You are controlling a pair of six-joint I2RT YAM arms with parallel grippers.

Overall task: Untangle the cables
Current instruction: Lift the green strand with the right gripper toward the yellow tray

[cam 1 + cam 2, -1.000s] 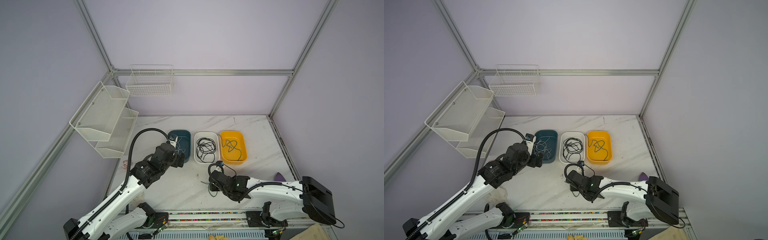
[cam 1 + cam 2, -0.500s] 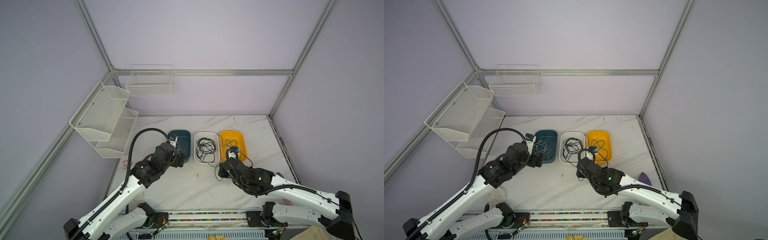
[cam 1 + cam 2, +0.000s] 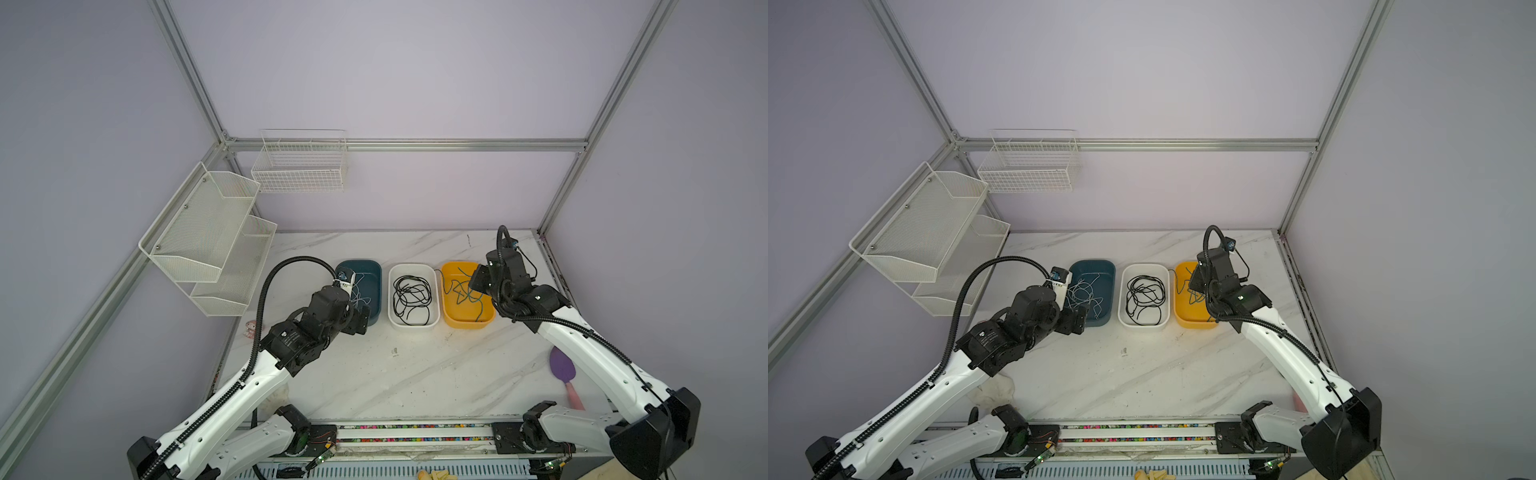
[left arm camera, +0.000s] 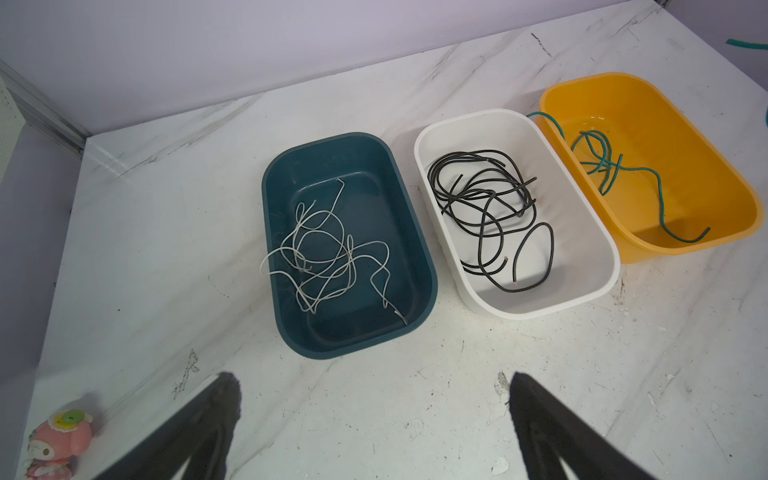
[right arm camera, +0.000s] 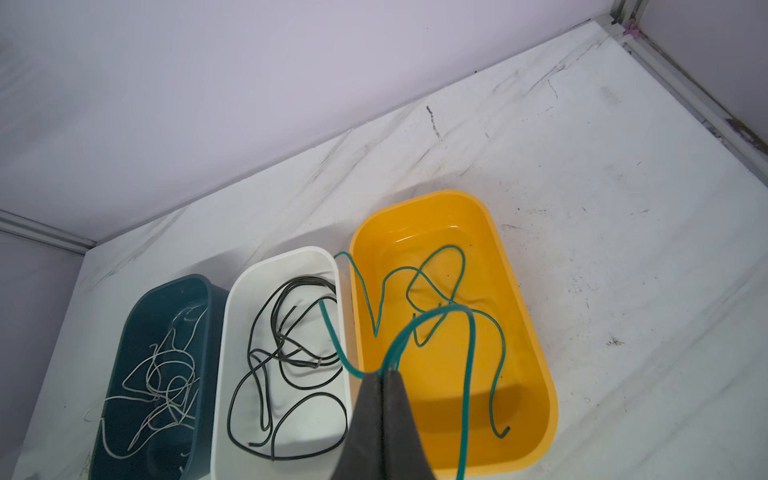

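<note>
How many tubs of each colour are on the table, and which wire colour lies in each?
Dark teal tub: 1, with white wire
White tub: 1, with black wire
Yellow tub: 1, with green wire
Total: 3 tubs

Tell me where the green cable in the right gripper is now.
The green cable is pinched in the shut right gripper, looped over the yellow bin, rightmost of three bins in both top views, beside the white bin.
</note>
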